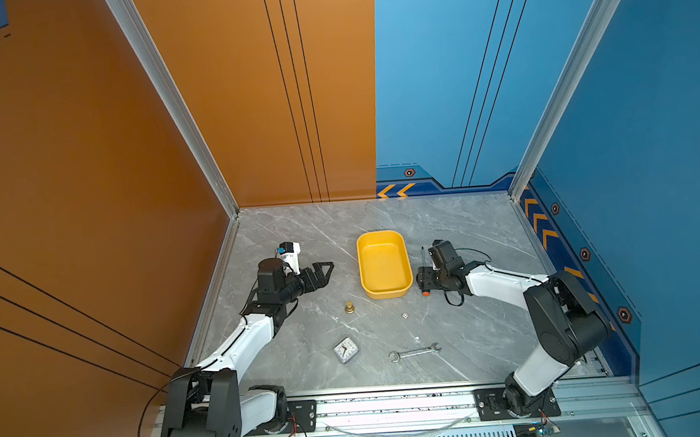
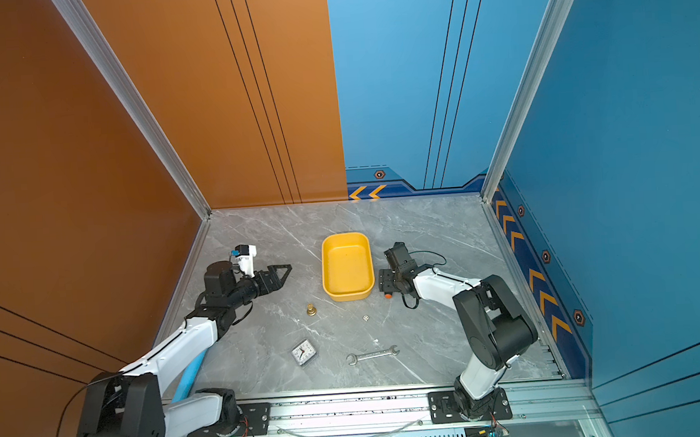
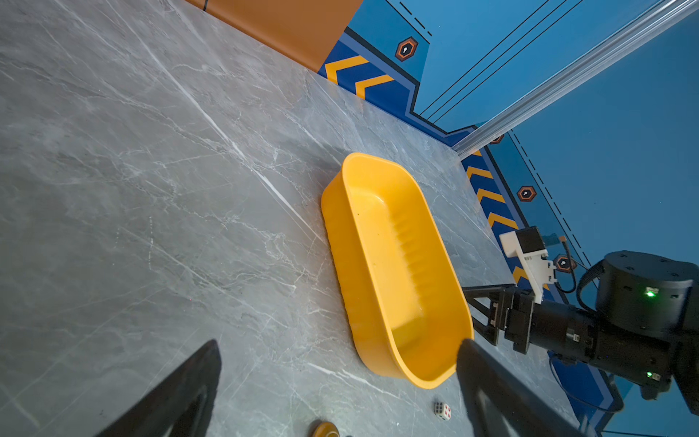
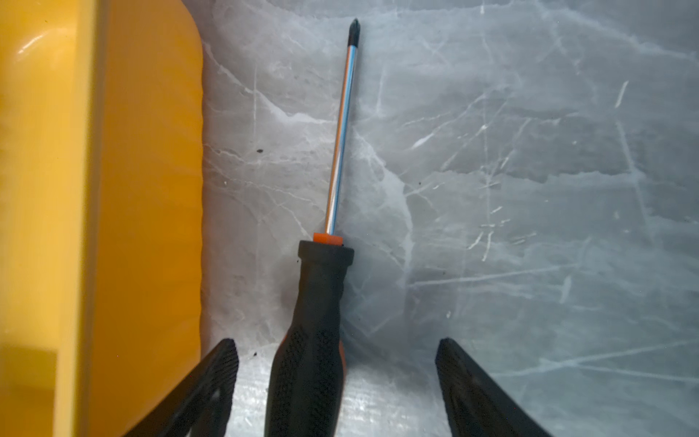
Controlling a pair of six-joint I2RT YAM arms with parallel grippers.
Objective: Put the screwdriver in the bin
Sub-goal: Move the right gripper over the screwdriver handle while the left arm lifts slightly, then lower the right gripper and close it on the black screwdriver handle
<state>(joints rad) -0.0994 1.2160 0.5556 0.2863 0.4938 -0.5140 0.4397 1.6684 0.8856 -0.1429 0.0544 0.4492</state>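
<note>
Two grippers, both with jaws apart. The right gripper [image 4: 334,342] is down low at the table [image 4: 529,227], black fingers [image 4: 212,378] spread either side of the screwdriver [image 4: 321,272] handle. There is a gap on each side, so it is not pinching (clear in the right wrist view). The screwdriver lies flat on the table just beside the bin [image 4: 143,189], outside it, running along the bin's long right wall, roughly parallel and not touching. Its tip points toward the bin's far end. In a top view its orange end [image 1: 426,293] pokes out under the gripper, level with the bin's near end.

The left gripper [image 1: 324,271] hangs left of the bin [image 1: 387,294], near but apart. Its fingers are wide, aimed at the bin, with nothing between them.

Clutter in front of the bin's near end:
- brass piece [image 1: 349,307]
- white die [image 1: 404,315]
- small clock [image 1: 345,350], farther out
- silver wrench [image 1: 415,352], farther out
</note>
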